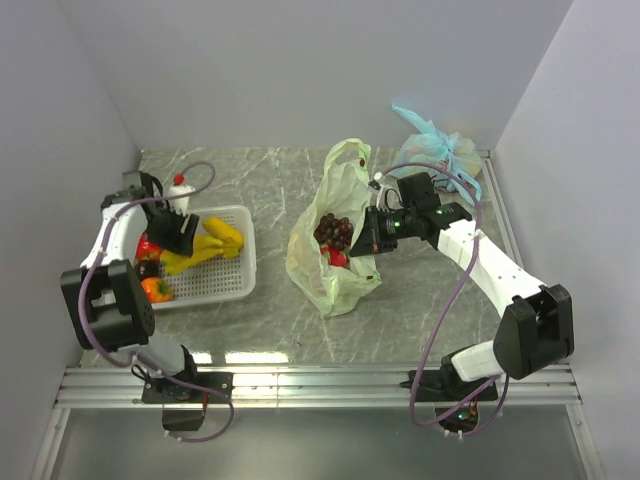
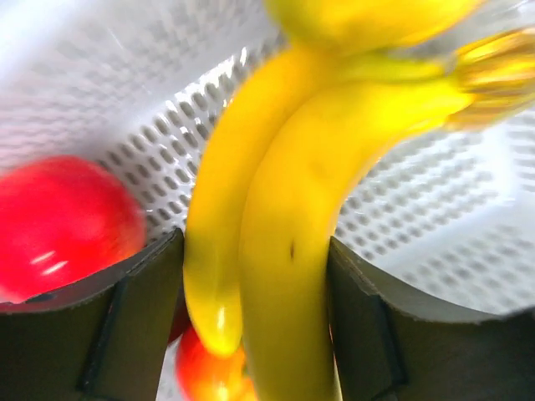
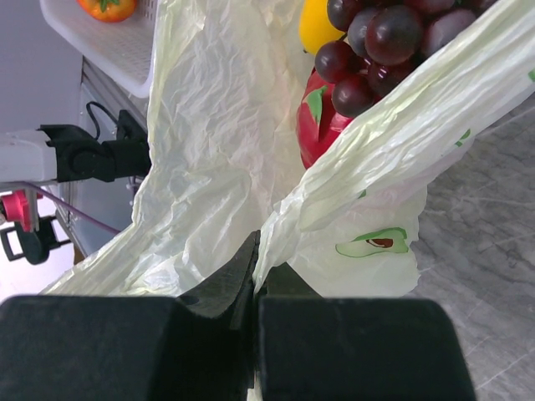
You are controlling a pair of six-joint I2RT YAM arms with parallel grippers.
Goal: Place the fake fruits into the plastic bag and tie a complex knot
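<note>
In the white basket (image 1: 236, 281) the fingers of the left gripper (image 2: 255, 276) clasp the bananas (image 2: 284, 209), which likely need lifting across next to the plastic bag (image 3: 209, 125) mid-worktop, its rim pinched tight by the right gripper (image 3: 255, 255), grapes (image 3: 376, 42) already inside.

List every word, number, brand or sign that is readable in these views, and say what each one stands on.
No text can be read in any view.
plastic bag: a printed picture in green and brown, plus small green marks; no letters.
white part with a red plug on the left arm's wrist: any label is too small to read.
</note>
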